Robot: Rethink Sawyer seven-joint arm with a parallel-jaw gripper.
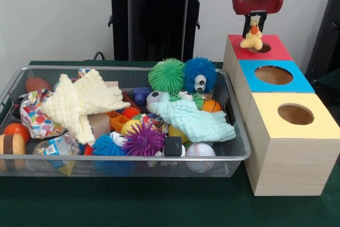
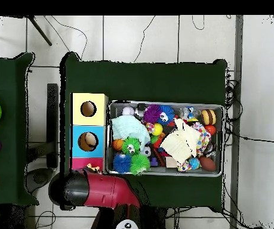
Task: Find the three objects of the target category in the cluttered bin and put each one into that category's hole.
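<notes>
My gripper hangs straight down over the red-faced box and is shut on a yellow duck with an orange beak. The duck hangs just above the round hole, at its left edge. In the overhead view my arm covers most of the red box, and the duck peeks out beside it. The wire-mesh bin lies left of the boxes, full of toys; it also shows in the overhead view. No other plush animal shows among the clutter.
A blue-faced box and a yellow-faced box stand in a row in front of the red one. In the bin lie a cream cloth, a mint cloth, fuzzy green and blue balls, and small sports balls.
</notes>
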